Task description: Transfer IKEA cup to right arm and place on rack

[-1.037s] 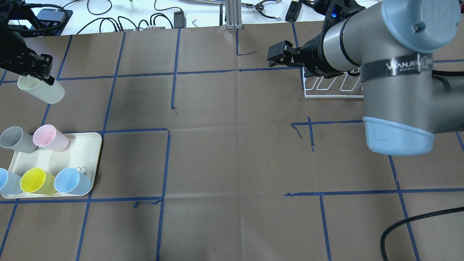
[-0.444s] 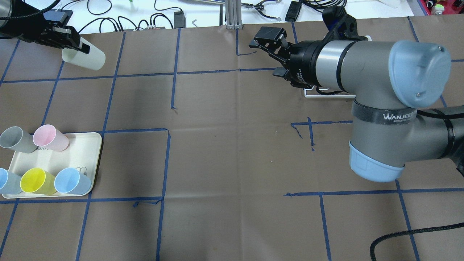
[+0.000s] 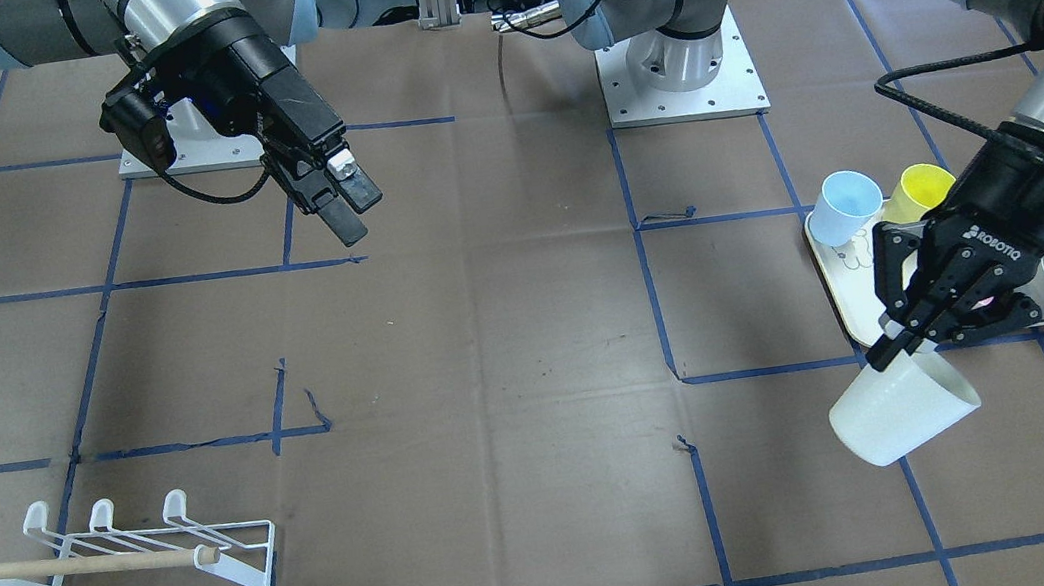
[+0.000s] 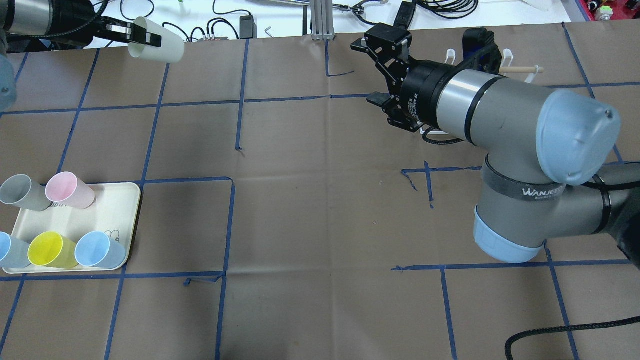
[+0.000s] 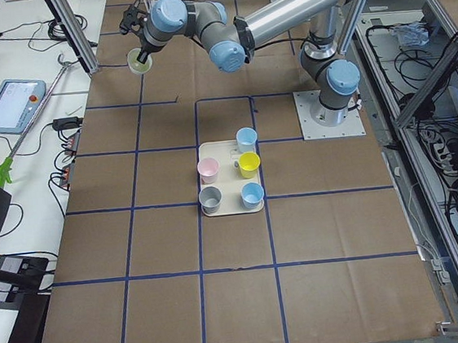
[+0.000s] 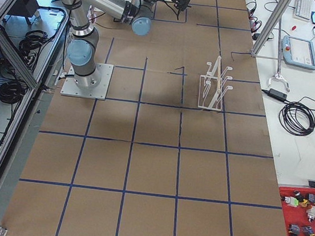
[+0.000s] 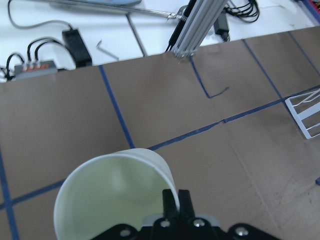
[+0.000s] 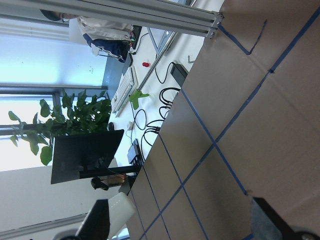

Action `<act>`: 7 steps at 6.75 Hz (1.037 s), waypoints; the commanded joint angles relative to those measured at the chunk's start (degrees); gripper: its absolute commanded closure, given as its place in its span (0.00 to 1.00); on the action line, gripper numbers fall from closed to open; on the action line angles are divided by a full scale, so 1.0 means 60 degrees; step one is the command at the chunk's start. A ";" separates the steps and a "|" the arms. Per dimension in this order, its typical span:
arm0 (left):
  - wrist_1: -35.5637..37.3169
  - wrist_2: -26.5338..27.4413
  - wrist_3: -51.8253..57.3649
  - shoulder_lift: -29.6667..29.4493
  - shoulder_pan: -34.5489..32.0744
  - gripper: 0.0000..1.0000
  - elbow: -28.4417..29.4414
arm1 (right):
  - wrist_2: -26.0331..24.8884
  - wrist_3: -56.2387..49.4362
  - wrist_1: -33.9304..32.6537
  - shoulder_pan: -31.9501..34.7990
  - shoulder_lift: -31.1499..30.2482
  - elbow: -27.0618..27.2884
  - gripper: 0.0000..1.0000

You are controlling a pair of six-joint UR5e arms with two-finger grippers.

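My left claw [image 3: 897,346] pinches the pale cream plastic cup [image 3: 904,412] by its rim — cup tilted beneath it, clear of the brown-papered table [image 3: 494,387]; my right claw [image 4: 368,72] points leftward, spread.

5 cups [image 4: 70,190] on the tray [image 4: 116,212], left side — rack [image 3: 64,567] well apart, right side

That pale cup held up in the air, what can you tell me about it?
The cup is a plain, pale cream tumbler, smooth, plastic-looking, wider at the mouth than the base, and empty inside. It hangs above the table tipped on its side, base pointing toward the table's middle. The left gripper pinches its rim, one finger inside, one outside; nothing else touches it. It is over the table's far left part, apart from the tray.
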 commanded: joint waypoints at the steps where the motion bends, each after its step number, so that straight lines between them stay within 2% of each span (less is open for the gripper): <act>1: 0.2161 -0.1929 0.0892 -0.0061 -0.0220 1.00 -0.1150 | 0.0123 0.0511 -0.1691 0.0014 0.0549 0.0371 0.00; 2: 0.3201 -0.2912 0.1273 -0.0235 -0.0279 1.00 -0.1706 | 0.0110 0.0904 -0.1651 0.0029 0.0566 0.0400 0.00; 3: 0.4864 -0.3255 0.1219 -0.0527 -0.0424 1.00 -0.2234 | 0.0080 0.1300 -0.1723 0.0174 0.0566 0.0589 0.00; 4: 0.6462 -0.4231 0.1117 -0.0965 -0.0629 0.97 -0.2761 | -0.0079 0.1347 -0.2725 0.0292 0.0552 0.0736 0.00; 5: 0.8349 -0.4458 0.0652 -0.1448 -0.0863 0.96 -0.3115 | -0.0110 0.1318 -0.3474 0.0322 0.0595 0.0825 0.00; 6: 1.0427 -0.4460 -0.0673 -0.1845 -0.1141 0.96 -0.3278 | -0.0081 0.1231 -0.3482 0.0322 0.0755 0.0826 0.00; 7: 1.2014 -0.4417 -0.1585 -0.2052 -0.1564 0.95 -0.3337 | -0.0081 0.1230 -0.3482 0.0337 0.1018 0.0840 0.00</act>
